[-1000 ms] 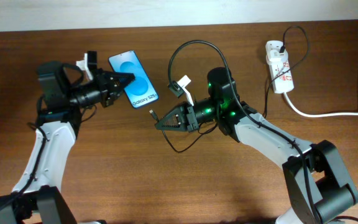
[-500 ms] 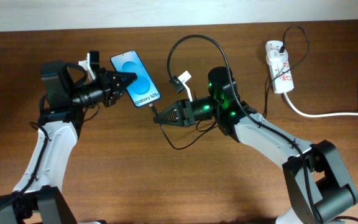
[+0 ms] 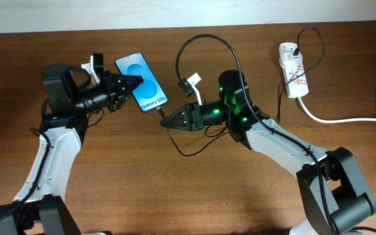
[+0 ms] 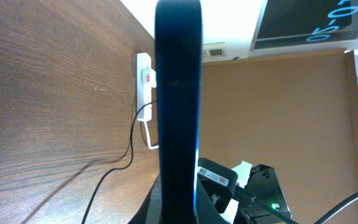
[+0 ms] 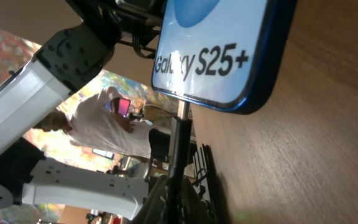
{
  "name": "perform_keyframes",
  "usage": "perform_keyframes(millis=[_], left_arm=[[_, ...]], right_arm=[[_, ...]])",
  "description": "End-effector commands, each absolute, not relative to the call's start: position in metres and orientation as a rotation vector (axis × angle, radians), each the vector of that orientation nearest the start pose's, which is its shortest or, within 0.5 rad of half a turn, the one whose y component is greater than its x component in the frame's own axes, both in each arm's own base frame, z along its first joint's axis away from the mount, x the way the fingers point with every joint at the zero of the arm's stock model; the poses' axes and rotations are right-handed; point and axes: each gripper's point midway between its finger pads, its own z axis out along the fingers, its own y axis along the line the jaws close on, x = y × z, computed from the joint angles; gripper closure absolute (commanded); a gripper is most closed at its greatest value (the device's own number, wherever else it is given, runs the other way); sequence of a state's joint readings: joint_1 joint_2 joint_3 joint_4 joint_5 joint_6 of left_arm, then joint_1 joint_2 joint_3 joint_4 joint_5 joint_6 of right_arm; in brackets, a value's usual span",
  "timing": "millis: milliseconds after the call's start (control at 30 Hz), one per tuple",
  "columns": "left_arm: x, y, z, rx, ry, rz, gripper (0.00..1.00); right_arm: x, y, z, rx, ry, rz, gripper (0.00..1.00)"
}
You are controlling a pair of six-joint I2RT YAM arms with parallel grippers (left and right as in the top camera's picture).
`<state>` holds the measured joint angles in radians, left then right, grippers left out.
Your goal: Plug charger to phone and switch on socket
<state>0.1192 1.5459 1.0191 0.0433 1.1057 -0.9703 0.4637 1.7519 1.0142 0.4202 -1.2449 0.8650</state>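
Showing the left end effector (image 3: 130, 85) clamped on one long edge of the phone (image 3: 142, 83), toward the back left of the table (image 3: 109, 189), blue screen facing up. Seen edge-on from the left wrist as a dark upright bar filling the middle of the view. Contact between phone and table: not discernible.

Pointing leftward, the right end effector (image 3: 167, 121) closed narrowly on the charger (image 3: 205, 38) just behind its plug tip (image 3: 161, 115), close beside the phone's lower short edge. Rising in the right wrist view from between the fingers to meet that edge below the lettering "Galaxy S25+", with the plug tip touching the phone's rim; seated in the port or merely against it, cannot tell.

Arching in a tall loop above and behind the right end effector, the arm's own cable; the charger's thin black cable curving in a lower loop across the table on the near side of the same arm.

Lying at the back right of the table, well apart from both end effectors, the socket (image 3: 292, 68), white with red markings. Trailing from its near end toward the right edge, a thick white cord (image 3: 344, 119). Switch position: too small to read.
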Motion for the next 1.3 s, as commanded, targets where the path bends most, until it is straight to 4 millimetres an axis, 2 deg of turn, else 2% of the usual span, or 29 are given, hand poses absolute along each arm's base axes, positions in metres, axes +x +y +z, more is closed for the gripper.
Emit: perform_keyframes(millis=[0, 333, 567, 767, 900, 1000, 1133, 1267], left_arm=[[0.403, -0.108, 0.248, -0.361, 2.101, -1.665, 1.0], [0.4, -0.11, 0.249, -0.339, 2.102, -1.686, 1.0], [0.376, -0.123, 0.262, 0.006, 2.051, -1.743, 1.0], [0.369, -0.125, 0.265, 0.089, 2.029, -1.761, 1.0], [0.362, -0.128, 0.268, 0.165, 2.006, -1.786, 1.0], [0.359, -0.129, 0.27, 0.188, 1.999, -1.8, 1.0], [0.351, -0.143, 0.271, 0.252, 1.999, -1.831, 1.0], [0.343, -0.156, 0.272, 0.315, 1.998, -1.864, 1.0]], right_arm=[[0.298, 0.339, 0.21, -0.533, 2.17, 1.98, 0.96], [0.3, 0.34, 0.209, -0.513, 2.179, 1.969, 0.96], [0.3, 0.339, 0.209, -0.517, 2.174, 1.965, 0.96], [0.308, 0.34, 0.208, -0.48, 2.167, 1.928, 0.96], [0.316, 0.342, 0.221, -0.518, 2.066, 1.895, 0.96], [0.322, 0.342, 0.221, -0.488, 2.058, 1.865, 0.96], [0.327, 0.342, 0.231, -0.507, 1.989, 1.847, 0.96], [0.337, 0.333, 0.233, -0.473, 1.984, 1.834, 0.96]])
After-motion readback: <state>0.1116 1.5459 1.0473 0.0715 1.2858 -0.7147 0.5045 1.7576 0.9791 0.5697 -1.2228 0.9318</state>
